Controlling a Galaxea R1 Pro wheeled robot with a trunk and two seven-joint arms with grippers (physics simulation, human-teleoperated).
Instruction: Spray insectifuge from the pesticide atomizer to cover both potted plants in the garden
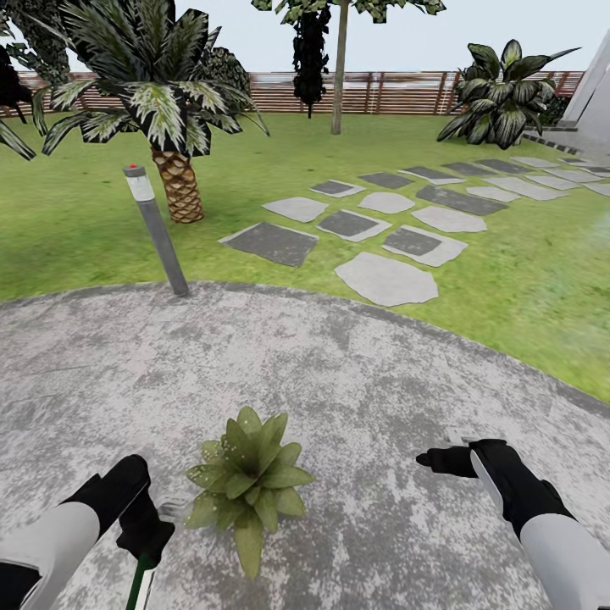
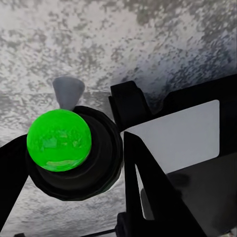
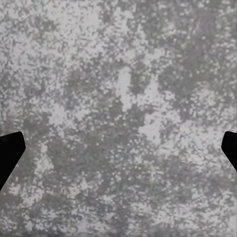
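The left gripper [image 1: 146,542] is low over the grey paving [image 1: 356,381], its jaws closed on the pesticide atomizer [image 1: 140,585]. In the head view the bottle's dark green body and white label hang below the gripper. In the left wrist view the atomizer [image 2: 59,140] appears as a green rounded end inside a dark collar, with a pale grey nozzle [image 2: 67,91] projecting from it and black gripper parts beside it.

One potted plant [image 1: 246,487] stands on the paving just beside the left gripper, between the two arms, its light-green leaves spread in a rosette.

The right gripper [image 1: 445,460] hovers over bare paving, well apart from the plant. In the right wrist view its fingertips [image 3: 10,150] sit at opposite edges of the frame, so the jaws are wide open and hold nothing.

Beyond the paving's curved edge lie the lawn [image 1: 85,220], stepping stones [image 1: 385,278], a grey bollard post [image 1: 157,229], a palm [image 1: 174,169] and a wooden fence [image 1: 407,91].
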